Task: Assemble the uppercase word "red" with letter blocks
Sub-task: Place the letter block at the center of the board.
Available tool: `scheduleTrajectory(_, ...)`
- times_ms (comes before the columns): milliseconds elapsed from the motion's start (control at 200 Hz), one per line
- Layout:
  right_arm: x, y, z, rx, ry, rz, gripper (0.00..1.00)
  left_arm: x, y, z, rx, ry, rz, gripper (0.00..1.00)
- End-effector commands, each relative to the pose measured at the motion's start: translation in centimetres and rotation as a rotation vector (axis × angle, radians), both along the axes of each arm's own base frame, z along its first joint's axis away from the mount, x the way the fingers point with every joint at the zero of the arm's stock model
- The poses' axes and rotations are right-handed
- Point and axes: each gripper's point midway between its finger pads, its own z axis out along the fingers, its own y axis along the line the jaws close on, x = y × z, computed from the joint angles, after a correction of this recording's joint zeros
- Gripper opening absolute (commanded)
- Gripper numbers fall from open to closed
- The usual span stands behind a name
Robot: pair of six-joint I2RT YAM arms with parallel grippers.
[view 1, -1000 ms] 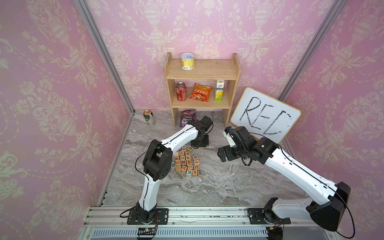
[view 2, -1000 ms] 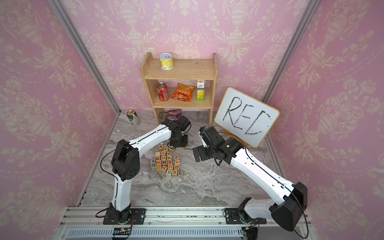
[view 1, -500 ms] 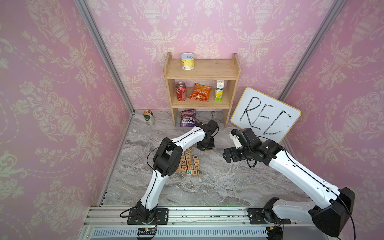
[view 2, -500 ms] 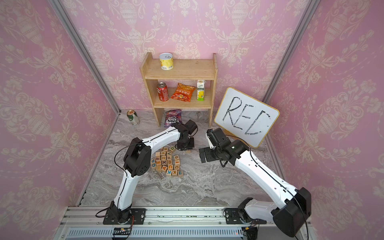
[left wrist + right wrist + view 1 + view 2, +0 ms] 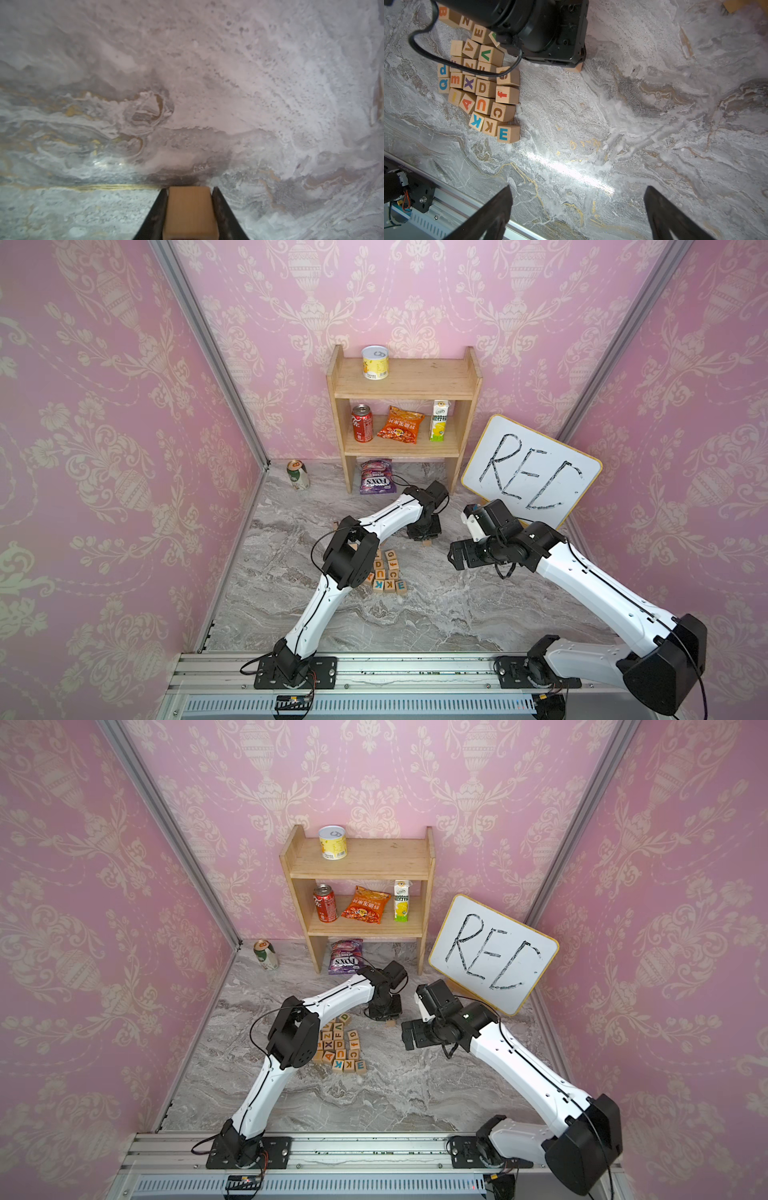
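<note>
With left jaws clamped on a letter block (image 5: 190, 212) close to bare desk (image 5: 187, 83) beyond the pile (image 5: 481, 89), right jaws wide and empty: lower squarely, release only once seated flat.

Pink damask walls (image 5: 87, 414) (grey marble floor (image 5: 436, 614))
</note>
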Motion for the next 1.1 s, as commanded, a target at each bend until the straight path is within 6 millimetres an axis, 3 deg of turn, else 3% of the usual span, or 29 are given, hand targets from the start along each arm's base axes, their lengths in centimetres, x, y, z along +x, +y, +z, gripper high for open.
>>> scheduleTrajectory(0, -0.3, -0.2, 0.3, 0.021, -0.008, 0.0, 1.0, -0.7, -0.6, -0.4, 0.006, 0.041, -0.001, 0.0)
scheduleTrajectory(130, -0.4, -0.5, 0.3, 0.02, -0.014, -0.009, 1.0, -0.8, -0.9, -0.6, 0.0, 0.049, -0.008, 0.07)
scheduleTrajectory(535, -0.8, -1.4, 0.1, 0.034, -0.024, -0.059, 1.0, -1.0, -1.5, -0.7, -0.026, 0.057, -0.042, 0.43)
scheduleTrajectory(660, -0.8, -1.4, 0.0, 0.035, -0.022, -0.061, 1.0, -1.0, -1.7, -0.2, -0.038, 0.048, -0.058, 0.6)
scheduleTrajectory(816, -0.5, -1.1, 0.1, 0.039, -0.02, -0.062, 1.0, -1.0, -1.6, 0.4, -0.04, 0.039, -0.077, 0.99)
scheduleTrajectory(1096, -0.1, -0.5, 0.5, 0.062, -0.02, -0.059, 1.0, -1.6, -0.4, 2.1, -0.013, 0.005, -0.113, 0.99)
